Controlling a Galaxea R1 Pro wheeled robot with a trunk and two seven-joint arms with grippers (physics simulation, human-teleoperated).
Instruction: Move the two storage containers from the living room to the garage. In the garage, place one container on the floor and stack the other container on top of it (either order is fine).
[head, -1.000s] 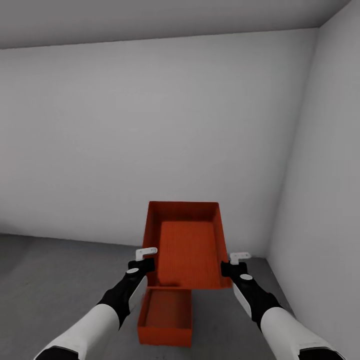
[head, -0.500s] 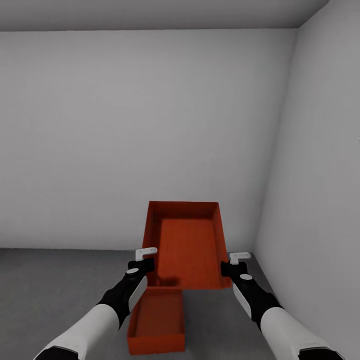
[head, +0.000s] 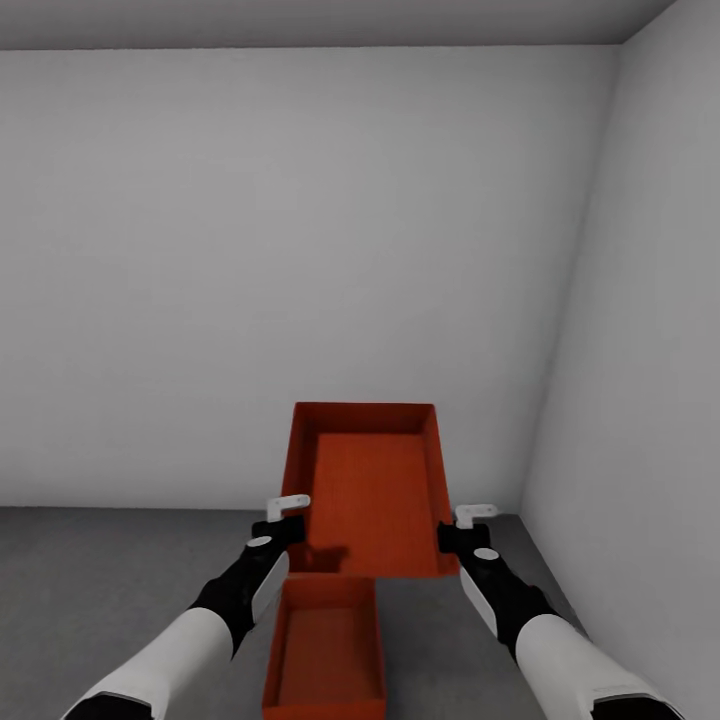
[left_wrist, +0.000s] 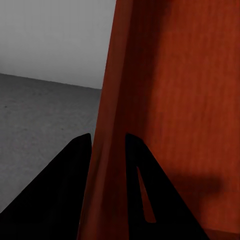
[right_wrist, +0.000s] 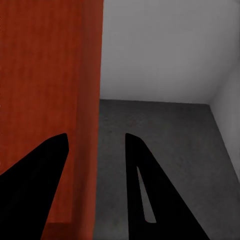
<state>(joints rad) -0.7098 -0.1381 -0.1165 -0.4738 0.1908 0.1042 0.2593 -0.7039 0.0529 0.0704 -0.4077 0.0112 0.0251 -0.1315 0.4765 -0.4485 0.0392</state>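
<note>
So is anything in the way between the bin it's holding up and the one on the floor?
Nothing visible. The held container hangs between the left gripper and right gripper, with open air down to the lower container on the concrete floor.

One orange-red storage container (head: 368, 490) is hanging in the air near the garage's corner, open side tilting toward the head camera, its ribbed bottom and plain flared walls showing. The second storage container (head: 325, 650), identical and lidless, is sitting flat and upright on the dark grey concrete floor (head: 90, 580), directly below the raised container's near edge.
</note>
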